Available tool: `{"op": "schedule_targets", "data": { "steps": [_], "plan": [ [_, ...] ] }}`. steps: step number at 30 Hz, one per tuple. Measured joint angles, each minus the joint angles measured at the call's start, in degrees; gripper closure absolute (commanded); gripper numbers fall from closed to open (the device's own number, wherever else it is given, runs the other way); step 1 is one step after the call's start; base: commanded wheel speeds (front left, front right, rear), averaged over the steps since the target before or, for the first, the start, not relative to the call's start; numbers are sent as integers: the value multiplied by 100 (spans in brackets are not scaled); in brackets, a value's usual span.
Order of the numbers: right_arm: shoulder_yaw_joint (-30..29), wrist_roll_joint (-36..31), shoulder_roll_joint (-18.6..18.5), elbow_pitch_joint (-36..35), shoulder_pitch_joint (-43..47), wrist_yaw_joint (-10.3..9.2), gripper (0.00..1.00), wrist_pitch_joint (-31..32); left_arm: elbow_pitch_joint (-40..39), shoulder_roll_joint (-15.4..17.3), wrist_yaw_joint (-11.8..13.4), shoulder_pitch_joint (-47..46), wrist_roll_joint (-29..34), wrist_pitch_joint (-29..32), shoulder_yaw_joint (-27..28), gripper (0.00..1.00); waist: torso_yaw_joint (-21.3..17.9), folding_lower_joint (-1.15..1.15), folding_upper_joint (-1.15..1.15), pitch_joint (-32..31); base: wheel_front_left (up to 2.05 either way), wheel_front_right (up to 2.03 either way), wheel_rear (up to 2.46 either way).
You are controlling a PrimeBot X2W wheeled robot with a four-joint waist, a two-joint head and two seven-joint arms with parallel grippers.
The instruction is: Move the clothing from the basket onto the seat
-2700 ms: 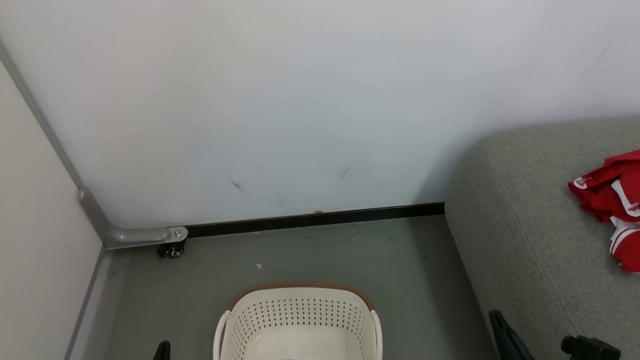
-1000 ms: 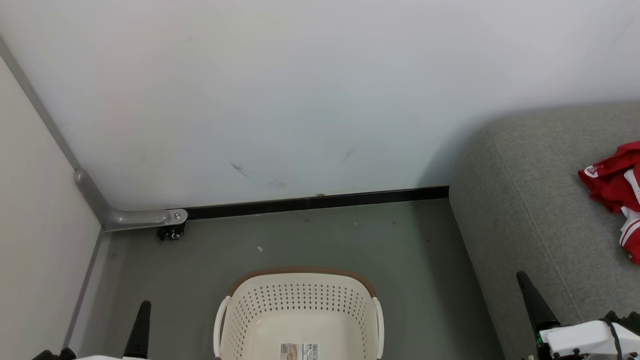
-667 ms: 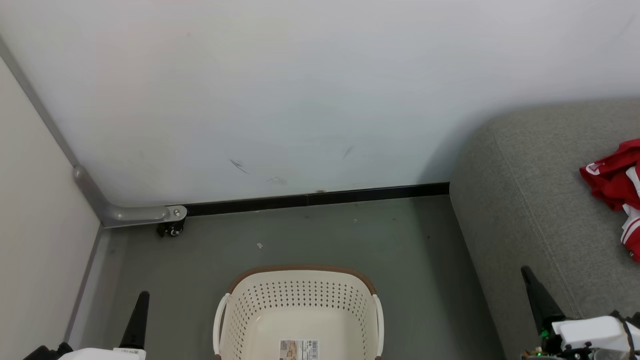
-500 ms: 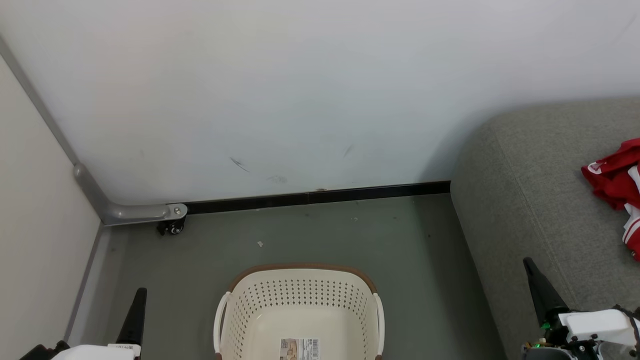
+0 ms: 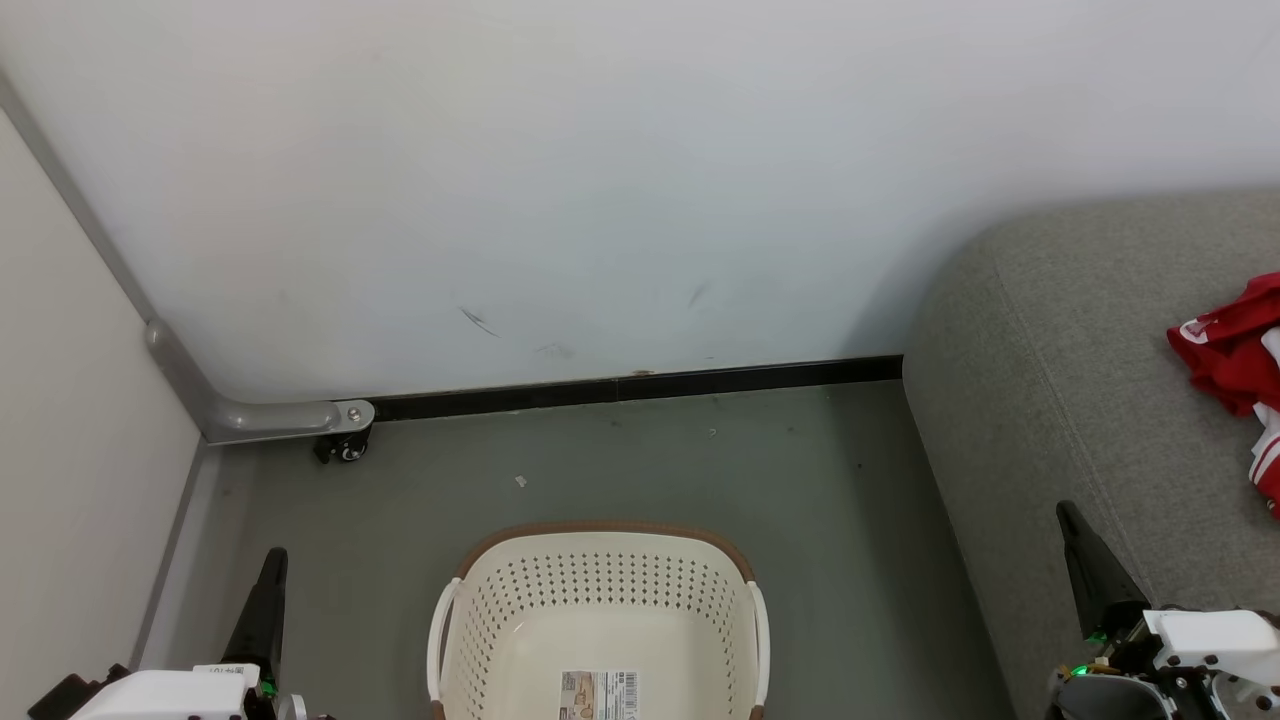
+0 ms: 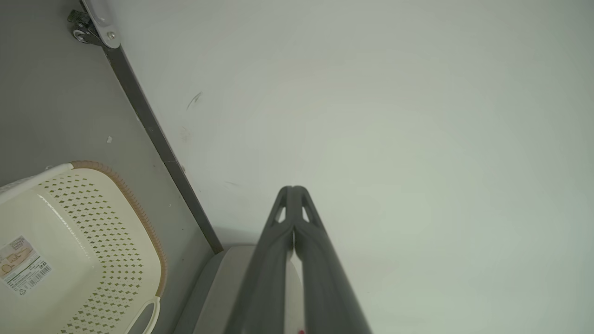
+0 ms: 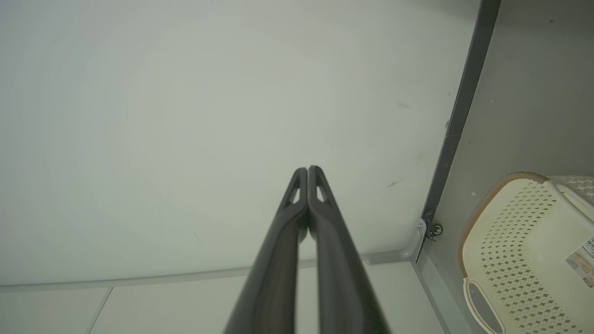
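Observation:
The cream basket [image 5: 600, 610] with a brown rim stands on the floor at the bottom centre; only a barcode label shows on its bare bottom. Red clothing [image 5: 1235, 370] with white trim lies on the grey seat [image 5: 1080, 400] at the right edge. My left gripper [image 5: 272, 560] is shut and empty, at the lower left beside the basket. Over the seat's front edge at the lower right, my right gripper [image 5: 1066, 512] is shut and empty too. Both wrist views show the fingertips pressed together, left gripper [image 6: 293, 189] and right gripper [image 7: 307, 169], with the basket [image 6: 69, 246] [image 7: 524, 250] off to one side.
A white wall [image 5: 560, 190] with a black skirting strip closes the back. At the left stands a pale panel with a grey metal foot and caster [image 5: 345, 447]. Grey floor [image 5: 640, 460] lies between the basket and the wall.
The head view has tilted down a little, so the wall, basket and seat sit slightly differently in the picture. Both grippers have come up further into view and stay shut.

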Motion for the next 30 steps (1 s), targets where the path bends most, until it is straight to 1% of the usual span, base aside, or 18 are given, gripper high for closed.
{"op": "schedule_targets", "data": {
  "steps": [30],
  "plan": [
    [-49,0,0,26,1,0,100,41,-1,-1,0,-1,-9,0,-1,100,-1,-1,0,1,0,0,0]
  ]
}}
